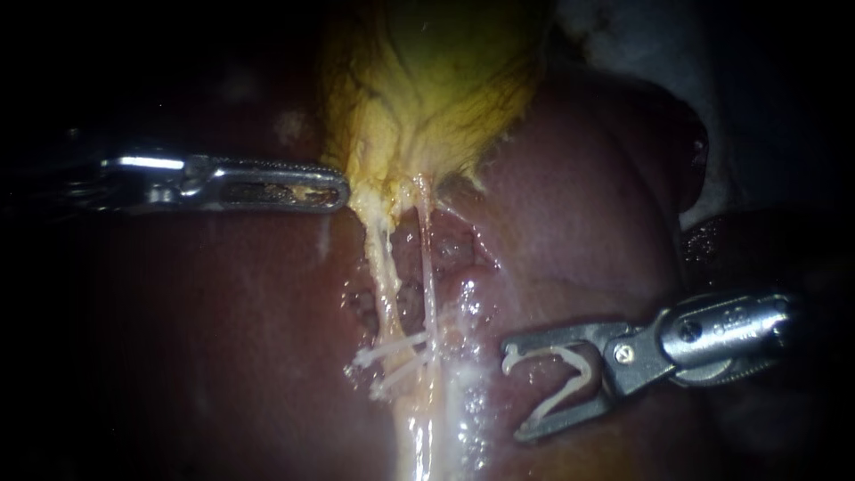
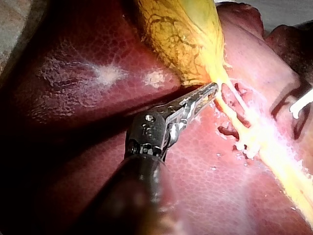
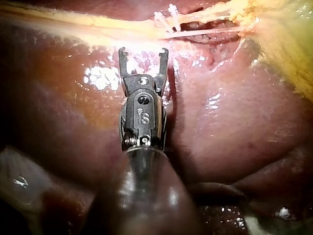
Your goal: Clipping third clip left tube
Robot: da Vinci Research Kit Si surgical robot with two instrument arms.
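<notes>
The left tube (image 1: 381, 267) runs down from the gallbladder (image 1: 436, 80) over the liver (image 1: 579, 223), with placed clips (image 1: 392, 356) crossing it low down. My right instrument (image 1: 515, 390), jaws spread and carrying an open clip (image 1: 557, 374), sits apart beside it. It should straddle the whole tube, clear of those clips, before squeezing. My left instrument (image 1: 338, 191) has its jaws clamped on the gallbladder's edge. The clips' number and the tube's underside are unclear

The gallbladder (image 1: 436, 80) is at 12 o'clock; tubes (image 1: 383, 258) run down to 6; left instrument (image 1: 343, 191) at 9; right instrument (image 1: 514, 390), clip (image 1: 583, 370) inside, at 4
</notes>
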